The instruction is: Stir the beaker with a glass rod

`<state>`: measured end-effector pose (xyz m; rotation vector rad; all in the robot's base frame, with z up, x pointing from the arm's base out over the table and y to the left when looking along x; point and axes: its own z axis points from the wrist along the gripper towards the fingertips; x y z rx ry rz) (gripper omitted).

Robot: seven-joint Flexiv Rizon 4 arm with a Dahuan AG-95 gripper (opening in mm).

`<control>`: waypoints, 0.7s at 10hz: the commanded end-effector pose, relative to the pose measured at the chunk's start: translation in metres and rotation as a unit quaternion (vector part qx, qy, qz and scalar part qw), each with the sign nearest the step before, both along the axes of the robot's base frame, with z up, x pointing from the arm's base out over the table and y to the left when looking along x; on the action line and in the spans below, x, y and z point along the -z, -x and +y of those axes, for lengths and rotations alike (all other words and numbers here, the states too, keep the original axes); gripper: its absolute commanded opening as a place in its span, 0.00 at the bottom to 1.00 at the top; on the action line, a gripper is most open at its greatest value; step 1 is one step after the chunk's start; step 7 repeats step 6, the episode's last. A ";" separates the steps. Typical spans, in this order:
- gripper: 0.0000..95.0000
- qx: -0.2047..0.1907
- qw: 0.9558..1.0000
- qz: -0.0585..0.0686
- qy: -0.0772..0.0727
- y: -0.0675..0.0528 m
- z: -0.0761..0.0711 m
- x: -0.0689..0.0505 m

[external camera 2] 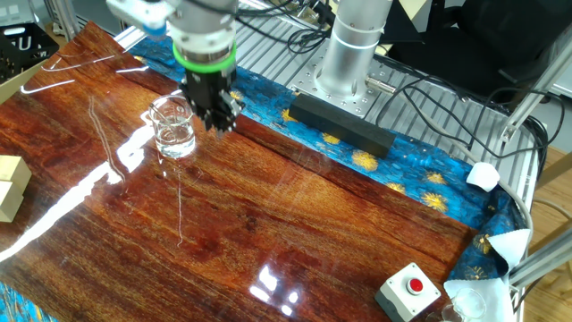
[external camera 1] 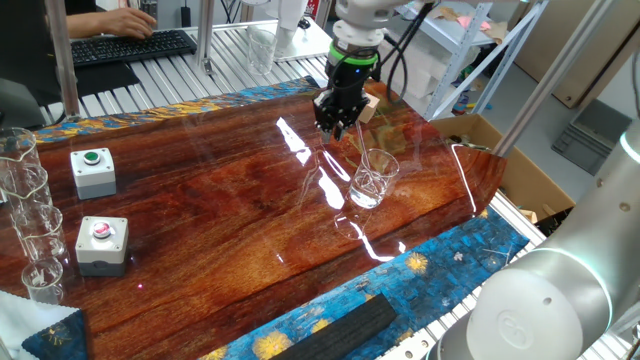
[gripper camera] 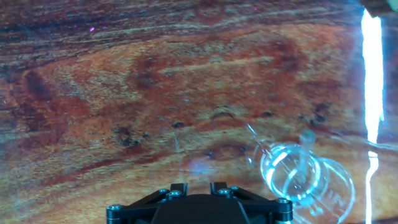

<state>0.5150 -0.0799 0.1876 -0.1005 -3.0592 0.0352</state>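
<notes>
The beaker (external camera 1: 374,181) is small and clear and stands upright on the wooden table; it also shows in the other fixed view (external camera 2: 172,131) and at the lower right of the hand view (gripper camera: 303,177). My gripper (external camera 1: 335,126) hangs fingers-down above the table, just beside the beaker and apart from it (external camera 2: 222,123). Its jaws stand close together (gripper camera: 199,185). The glass rod shows only as a faint thin line (gripper camera: 178,155) leaning against the beaker's rim. The rod's lower end is inside the beaker.
Two grey button boxes (external camera 1: 93,170) (external camera 1: 102,243) and several tall glass flasks (external camera 1: 22,200) stand at the left. A cardboard box (external camera 1: 480,135) sits off the far corner. A black bar (external camera 2: 340,121) lies on the blue edge, and wooden blocks (external camera 2: 9,183) lie near the beaker.
</notes>
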 end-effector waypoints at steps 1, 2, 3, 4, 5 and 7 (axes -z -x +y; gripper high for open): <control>0.20 -0.002 1.000 0.005 0.000 0.000 0.001 0.003; 0.20 -0.002 1.000 0.008 -0.001 -0.002 0.002 0.004; 0.20 -0.003 1.000 0.011 -0.002 -0.003 0.002 0.004; 0.20 -0.006 1.000 0.015 -0.001 -0.003 0.002 0.004; 0.20 -0.007 1.000 0.017 -0.001 -0.003 0.002 0.004; 0.20 -0.007 1.000 0.017 -0.001 -0.003 0.002 0.004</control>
